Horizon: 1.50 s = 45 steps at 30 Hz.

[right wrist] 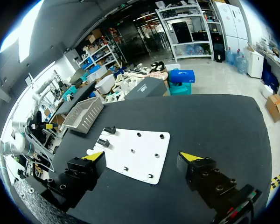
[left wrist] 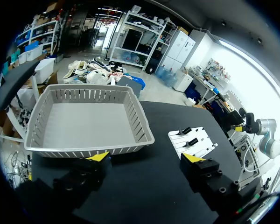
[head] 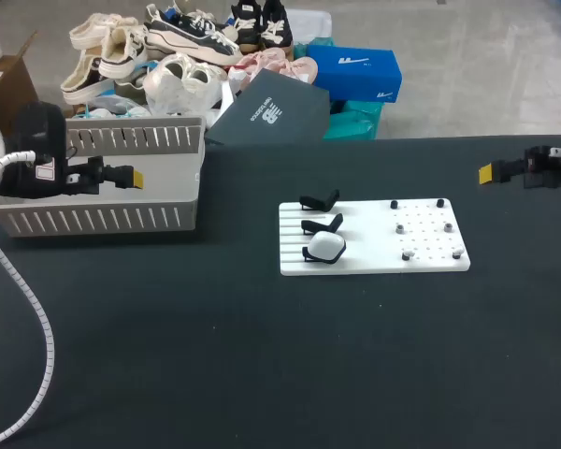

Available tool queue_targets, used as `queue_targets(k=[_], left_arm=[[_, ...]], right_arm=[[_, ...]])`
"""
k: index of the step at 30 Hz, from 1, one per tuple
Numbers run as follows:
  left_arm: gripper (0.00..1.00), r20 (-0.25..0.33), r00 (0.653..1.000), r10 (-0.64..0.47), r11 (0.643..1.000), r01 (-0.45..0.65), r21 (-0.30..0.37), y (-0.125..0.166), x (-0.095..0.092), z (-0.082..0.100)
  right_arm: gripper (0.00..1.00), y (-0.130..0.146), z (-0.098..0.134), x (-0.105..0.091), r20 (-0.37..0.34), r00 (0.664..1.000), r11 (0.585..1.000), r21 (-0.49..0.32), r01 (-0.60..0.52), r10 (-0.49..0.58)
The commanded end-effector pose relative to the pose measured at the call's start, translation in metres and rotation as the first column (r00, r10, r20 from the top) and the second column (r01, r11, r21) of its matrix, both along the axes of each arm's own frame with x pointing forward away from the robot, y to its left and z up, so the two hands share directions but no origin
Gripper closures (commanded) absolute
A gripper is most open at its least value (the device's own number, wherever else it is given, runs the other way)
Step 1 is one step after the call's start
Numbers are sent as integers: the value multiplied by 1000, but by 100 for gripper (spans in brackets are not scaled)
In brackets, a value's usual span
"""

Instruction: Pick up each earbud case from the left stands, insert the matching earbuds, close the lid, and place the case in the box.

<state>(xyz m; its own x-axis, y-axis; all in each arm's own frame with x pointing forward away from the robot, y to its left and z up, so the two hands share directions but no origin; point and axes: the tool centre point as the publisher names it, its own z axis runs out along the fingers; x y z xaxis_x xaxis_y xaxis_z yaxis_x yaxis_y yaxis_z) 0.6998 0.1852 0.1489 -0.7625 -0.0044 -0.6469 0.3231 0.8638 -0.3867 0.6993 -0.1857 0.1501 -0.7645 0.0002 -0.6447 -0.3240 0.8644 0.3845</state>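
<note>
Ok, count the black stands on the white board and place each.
3, in a column on the left of the board: the far stand and middle stand are empty, the near stand holds a white case.

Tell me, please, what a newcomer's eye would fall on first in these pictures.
Probably the white rectangular board in the middle of the black table, where the nearest of three black stands holds a rounded white earbud case. Next, the grey slatted plastic basket at the table's left. The yellow-tipped left hand and right hand hang open at the sides.
</note>
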Motion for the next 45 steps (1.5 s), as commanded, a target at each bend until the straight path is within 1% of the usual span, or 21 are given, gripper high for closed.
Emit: queue_targets(k=[1, 17, 18, 19, 20, 21, 22, 45], left_arm=[[0, -4, 1000, 0, 1000, 0, 3, 0, 0, 1], [0, -4, 1000, 0, 1000, 0, 3, 0, 0, 1], [0, -4, 1000, 0, 1000, 0, 3, 0, 0, 1], [0, -4, 1000, 0, 1000, 0, 3, 0, 0, 1], [0, -4, 1000, 0, 1000, 0, 3, 0, 0, 1], [0, -4, 1000, 0, 1000, 0, 3, 0, 0, 1], [0, -4, 1000, 0, 1000, 0, 3, 0, 0, 1], [0, -4, 1000, 0, 1000, 0, 3, 0, 0, 1]], right_arm=[[0, 0, 0, 1, -1, 1000, 1000, 0, -1, 1], [0, 0, 0, 1, -1, 1000, 1000, 0, -1, 1], [5, 0, 0, 1, -1, 1000, 1000, 0, -1, 1], [45, 0, 0, 1, -1, 1000, 1000, 0, -1, 1], [44, 0, 0, 1, -1, 1000, 1000, 0, -1, 1], [19, 0, 0, 1, -1, 1000, 1000, 0, -1, 1], [0, 0, 0, 1, -1, 1000, 1000, 0, -1, 1], [0, 0, 0, 1, -1, 1000, 1000, 0, -1, 1]])
